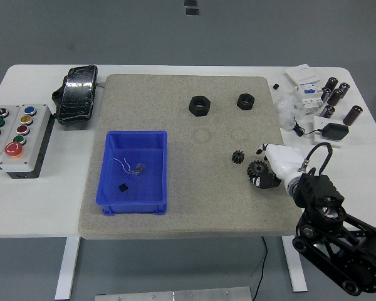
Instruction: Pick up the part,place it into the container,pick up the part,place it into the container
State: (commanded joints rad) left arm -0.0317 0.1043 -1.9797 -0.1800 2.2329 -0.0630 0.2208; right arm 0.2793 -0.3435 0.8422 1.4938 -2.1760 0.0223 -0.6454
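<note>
A larger black gear lies on the grey mat at its right side, with a smaller black gear just to its upper left. My right hand, white with dark fingers, comes in from the lower right and straddles the larger gear: the thumb is on its near side and the fingers on its far side, with no visible grasp. The blue container stands on the left half of the mat and holds a small black part and a bit of wire.
Two black hex nuts sit at the back of the mat. A button box and a black wrapped pack are at the left. Capacitors, a white module and a black adapter crowd the far right.
</note>
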